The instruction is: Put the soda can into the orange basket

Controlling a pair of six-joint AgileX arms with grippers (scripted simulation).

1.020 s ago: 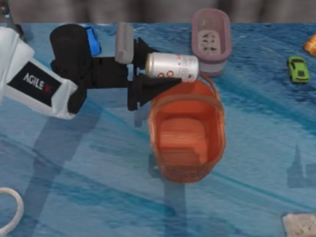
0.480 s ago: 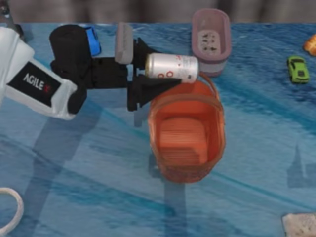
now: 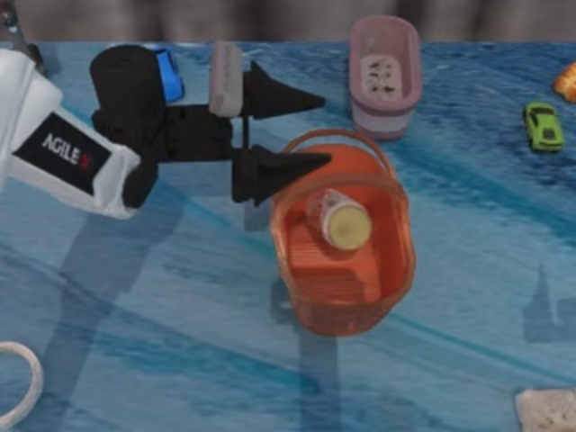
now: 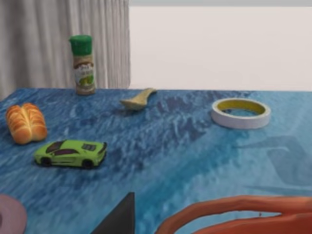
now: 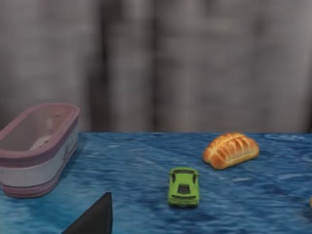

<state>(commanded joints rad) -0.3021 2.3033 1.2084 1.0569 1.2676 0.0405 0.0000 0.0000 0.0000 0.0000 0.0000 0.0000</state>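
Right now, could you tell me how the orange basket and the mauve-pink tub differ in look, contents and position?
The orange basket is larger, with an arched handle; the mauve-pink tub is smaller, with no handle. The basket holds the soda can, while the tub holds no can. The basket sits just beneath the open left gripper; the tub stands apart, farther back on the table. Both are oval, open-topped containers.

Orange basket (image 3: pixel 396 270) with ribbed floor; soda can (image 3: pixel 340 219), white-silver with a tan-gold top; streaked blue tabletop (image 3: pixel 162 324); lime-green toy car (image 3: pixel 544 125); mauve-pink tub (image 3: pixel 385 67); black left pincer (image 3: pixel 319 130).
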